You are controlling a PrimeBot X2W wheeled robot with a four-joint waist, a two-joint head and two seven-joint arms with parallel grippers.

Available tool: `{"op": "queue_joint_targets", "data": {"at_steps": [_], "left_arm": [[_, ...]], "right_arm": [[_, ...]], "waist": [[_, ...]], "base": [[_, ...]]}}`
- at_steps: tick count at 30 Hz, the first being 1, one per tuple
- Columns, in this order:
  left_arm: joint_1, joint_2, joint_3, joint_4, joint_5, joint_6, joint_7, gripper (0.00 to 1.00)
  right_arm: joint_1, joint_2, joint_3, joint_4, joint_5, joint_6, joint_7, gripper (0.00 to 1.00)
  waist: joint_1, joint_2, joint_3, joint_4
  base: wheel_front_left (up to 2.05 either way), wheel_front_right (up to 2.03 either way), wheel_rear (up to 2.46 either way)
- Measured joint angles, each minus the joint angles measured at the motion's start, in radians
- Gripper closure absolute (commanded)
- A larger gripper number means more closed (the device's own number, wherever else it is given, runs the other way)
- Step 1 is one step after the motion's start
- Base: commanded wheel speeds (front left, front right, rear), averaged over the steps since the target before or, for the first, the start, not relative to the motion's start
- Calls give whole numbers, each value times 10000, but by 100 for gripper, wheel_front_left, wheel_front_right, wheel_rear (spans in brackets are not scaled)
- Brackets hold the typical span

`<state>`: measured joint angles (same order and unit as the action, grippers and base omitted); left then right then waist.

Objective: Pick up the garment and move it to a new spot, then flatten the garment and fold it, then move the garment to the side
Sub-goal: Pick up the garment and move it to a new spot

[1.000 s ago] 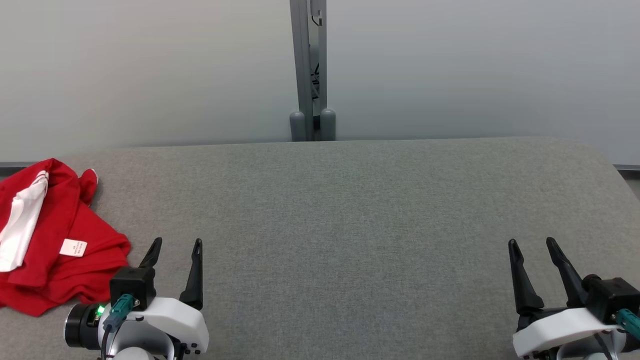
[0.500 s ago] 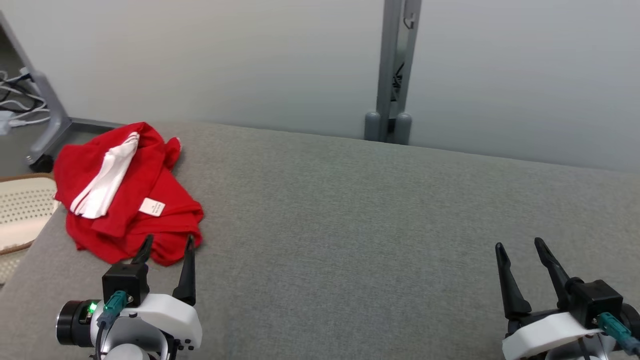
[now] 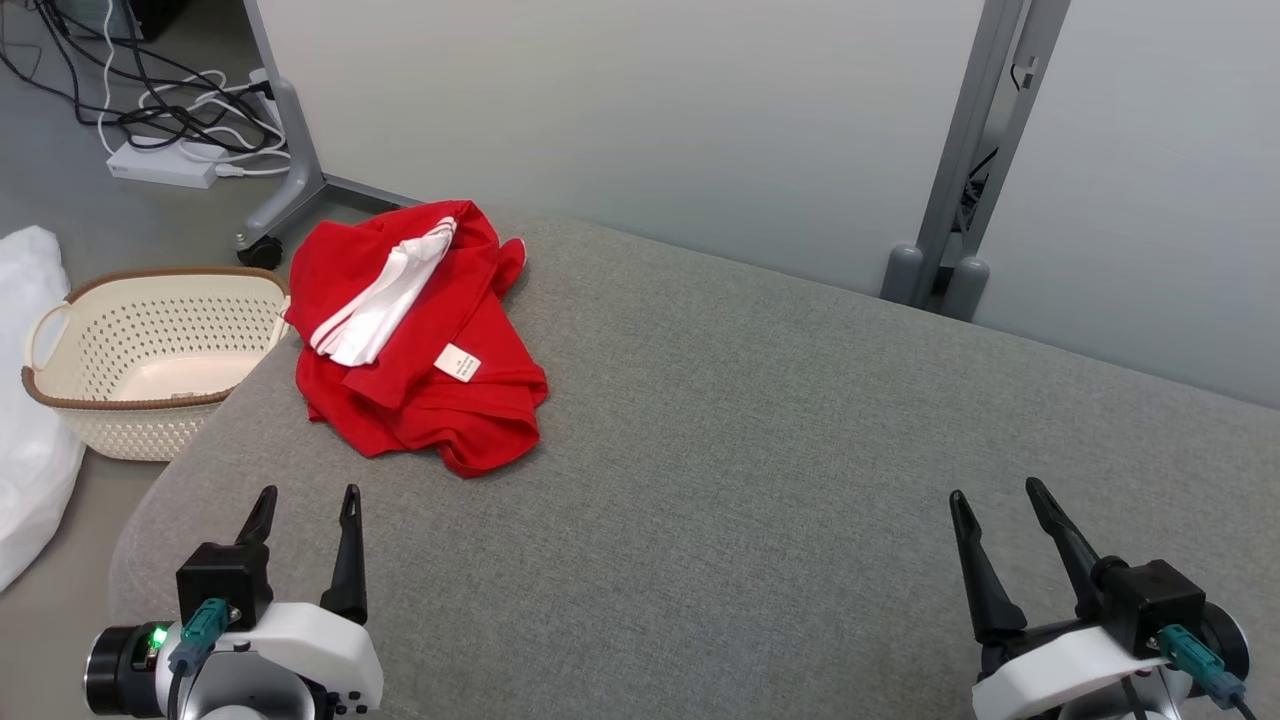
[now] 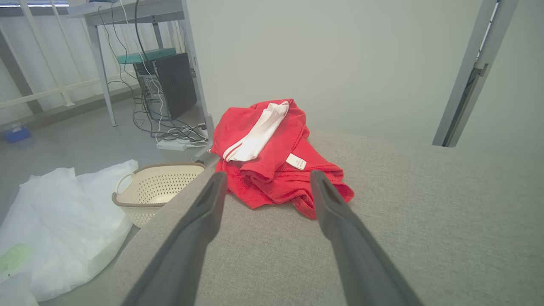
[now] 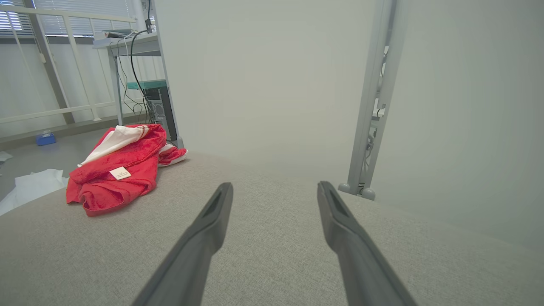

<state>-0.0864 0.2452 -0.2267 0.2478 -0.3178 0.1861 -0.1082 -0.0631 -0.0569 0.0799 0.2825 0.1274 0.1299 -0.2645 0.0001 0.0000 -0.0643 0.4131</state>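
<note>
Head cam has swung left since a sec ago; garment (image 3: 420, 400) hasn't moved. Cream basket (image 3: 150, 340) on floor (image 3: 50, 190) far left; crumpled red garment beside it, on left end of grey surface (image 3: 750, 450). L gripper (image 3: 309, 492) fingers wide, empty, short of garment; R gripper (image 3: 996, 491) wide, empty, well apart.

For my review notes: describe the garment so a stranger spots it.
On the grey padded surface, look to its far left corner, beside the cream basket. The garment lies crumpled there: the only red thing, with a white panel and label.
</note>
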Motion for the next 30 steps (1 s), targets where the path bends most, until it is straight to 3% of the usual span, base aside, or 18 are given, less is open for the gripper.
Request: {"op": "queue_joint_targets", "data": {"at_steps": [30], "left_arm": [[-140, -84, -155, 59, -293, 125, -69, 0]], "right_arm": [[-131, 25, 242, 86, 117, 0, 0, 0]], "waist": [[0, 0, 126, -247]], "base": [[0, 0, 0]]}}
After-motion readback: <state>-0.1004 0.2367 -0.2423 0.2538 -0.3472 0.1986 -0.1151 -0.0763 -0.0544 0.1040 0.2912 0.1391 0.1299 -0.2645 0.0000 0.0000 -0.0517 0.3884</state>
